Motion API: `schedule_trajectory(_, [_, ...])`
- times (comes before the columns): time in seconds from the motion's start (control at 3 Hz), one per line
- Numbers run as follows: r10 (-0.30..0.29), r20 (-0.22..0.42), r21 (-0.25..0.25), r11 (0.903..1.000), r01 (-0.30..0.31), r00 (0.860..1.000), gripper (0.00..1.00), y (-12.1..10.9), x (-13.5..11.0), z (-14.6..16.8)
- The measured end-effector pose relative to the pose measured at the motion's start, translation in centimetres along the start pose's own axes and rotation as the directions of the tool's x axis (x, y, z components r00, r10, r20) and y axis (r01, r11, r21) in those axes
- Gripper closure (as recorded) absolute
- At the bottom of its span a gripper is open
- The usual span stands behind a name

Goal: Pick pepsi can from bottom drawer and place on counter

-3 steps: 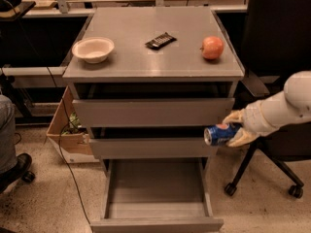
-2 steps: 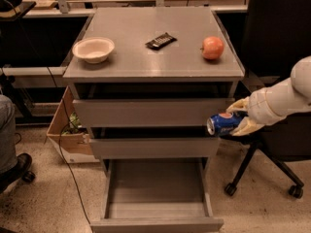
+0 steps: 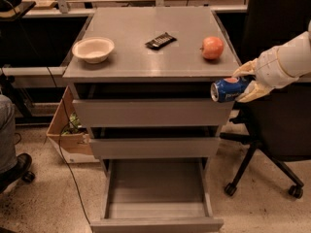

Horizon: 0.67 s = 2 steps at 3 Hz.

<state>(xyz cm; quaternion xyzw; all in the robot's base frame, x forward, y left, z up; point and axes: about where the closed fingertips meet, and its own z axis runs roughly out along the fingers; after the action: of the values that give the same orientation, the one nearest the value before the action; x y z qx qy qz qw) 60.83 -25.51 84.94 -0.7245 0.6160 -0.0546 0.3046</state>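
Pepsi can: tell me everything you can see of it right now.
The pepsi can is blue metal with white lettering and a silver end facing left. It lies on its side in mid-air, clamped between the fingers of the gripper, just in front of the front right corner of the counter and slightly above its edge. Only the gripper touches it.

The gripper point(image 3: 243, 84), clasping the pepsi can point(image 3: 226, 90), hangs just in front of the right edge of the counter point(image 3: 146, 64), slightly above its top. Nearest that edge stands a red fruit point(image 3: 212, 47). A snack bar point(image 3: 160, 41) lies mid-top and a white bowl point(image 3: 93, 49) sits at the left. Open surface runs along the front strip and between these three. A black office chair point(image 3: 272, 130) crowds the right side, seemingly close under the arm. The bottom drawer point(image 3: 155, 222) juts open below.
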Motion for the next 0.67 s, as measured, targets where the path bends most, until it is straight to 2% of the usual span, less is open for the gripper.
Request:
schedule_trajectory(0.33, [-0.002,0.002,0.001,1.0000,0.002,1.000,1.00,-0.1,-0.2,0.1])
schedule_trajectory(0.67, [-0.037,0.020,0.049,0.9982,0.036,0.999,1.00,-2.8,-2.7,-0.8])
